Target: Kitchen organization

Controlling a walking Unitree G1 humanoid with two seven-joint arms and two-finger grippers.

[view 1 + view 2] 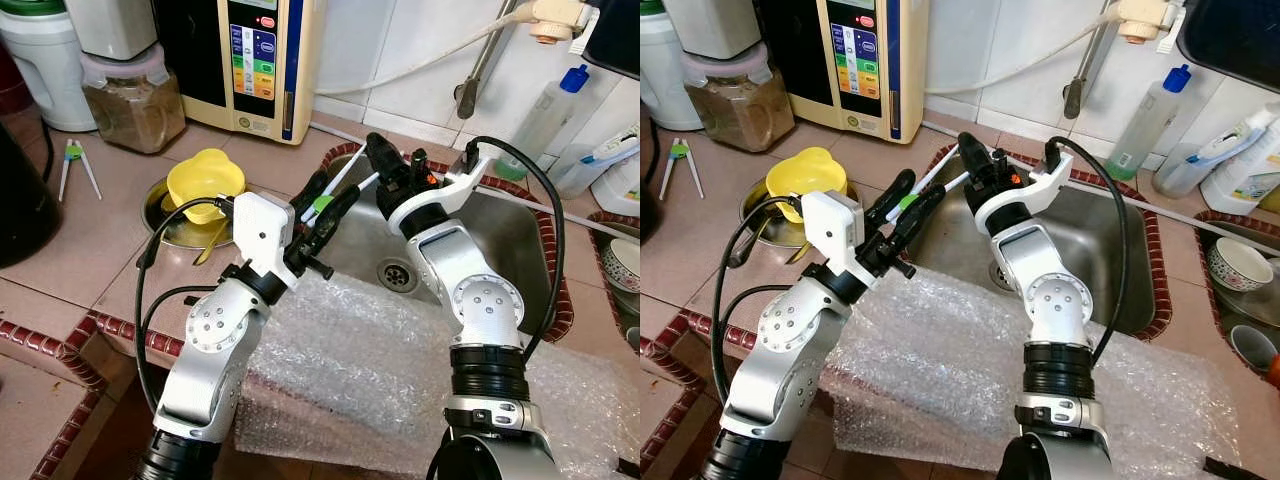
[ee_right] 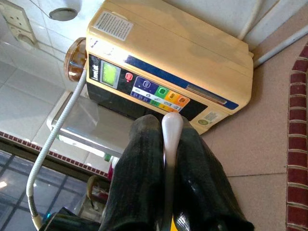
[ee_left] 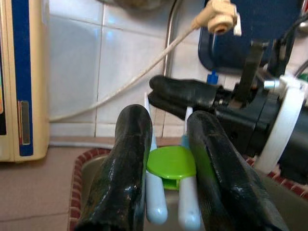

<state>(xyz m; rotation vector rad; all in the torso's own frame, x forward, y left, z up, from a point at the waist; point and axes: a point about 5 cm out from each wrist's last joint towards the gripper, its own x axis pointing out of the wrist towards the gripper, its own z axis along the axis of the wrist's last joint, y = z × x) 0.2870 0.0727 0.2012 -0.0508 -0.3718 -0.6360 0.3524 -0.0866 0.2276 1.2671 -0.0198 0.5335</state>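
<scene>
Both grippers, left [image 1: 325, 205] and right [image 1: 378, 160], clamp 1 pair of training chopsticks [image 1: 335, 190] above the sink [image 1: 500, 240].

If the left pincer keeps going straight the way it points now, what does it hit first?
Most likely the right pincer: it sits directly ahead of the left pincer, just past the white-and-green training chopsticks both are clamped on. Behind that comes the tiled wall. Exact gap is unclear.

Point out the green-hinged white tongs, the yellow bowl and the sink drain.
Tongs [image 3: 171, 163], left wrist view, on the green hinge cap between the left gripper's fingers.
Yellow bowl [image 1: 205, 181], left eye view, on its inside.
Sink drain [image 1: 397, 274], left eye view, on the strainer.
</scene>
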